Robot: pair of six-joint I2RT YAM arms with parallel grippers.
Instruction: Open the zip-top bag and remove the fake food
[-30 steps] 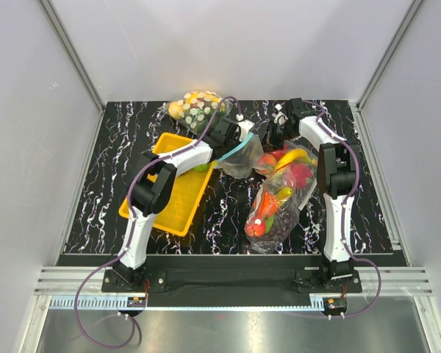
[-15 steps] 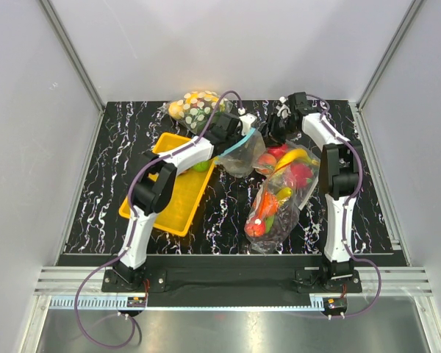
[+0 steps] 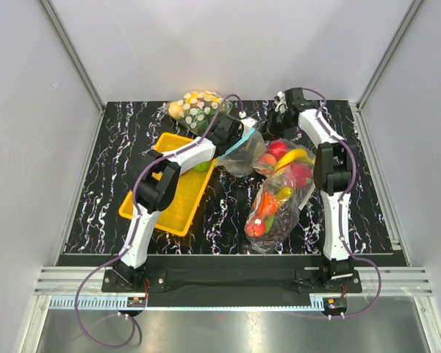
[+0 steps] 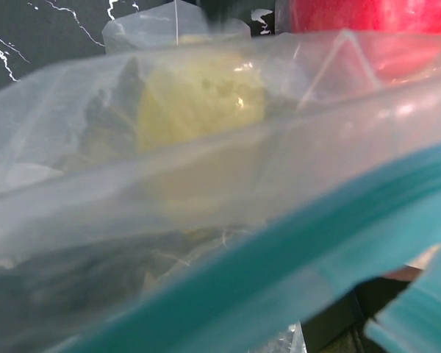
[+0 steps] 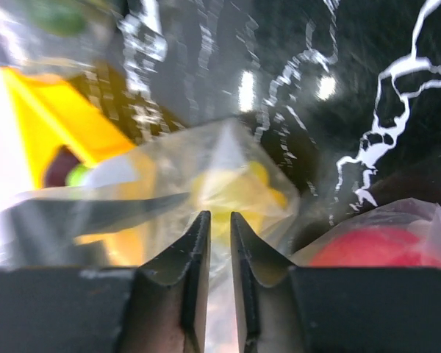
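Note:
The zip-top bag (image 3: 241,153) lies beside the yellow tray, its teal zip strip (image 3: 234,149) raised toward my left gripper (image 3: 239,134). In the left wrist view the bag (image 4: 95,169) and its strip (image 4: 279,265) fill the frame and hide my fingers. A yellow-green piece of fake food (image 4: 198,103) sits inside. A green ball (image 3: 201,167) lies in the tray. My right gripper (image 5: 220,215) hovers at the bag's far corner (image 5: 228,147), jaws a narrow gap apart. Clear film shows behind the gap, above the yellow piece (image 5: 239,187).
The yellow tray (image 3: 169,195) lies at the left. A larger clear bag of red and orange fruit and grapes (image 3: 279,198) lies to the right, its red fruit (image 5: 375,250) close to my right fingers. A white-dotted bag (image 3: 195,109) sits at the back.
My right gripper has drawn back toward the rear of the table. Its jaws opened, then narrowed to a slim gap. My left gripper has shifted the bag mouth slightly right.

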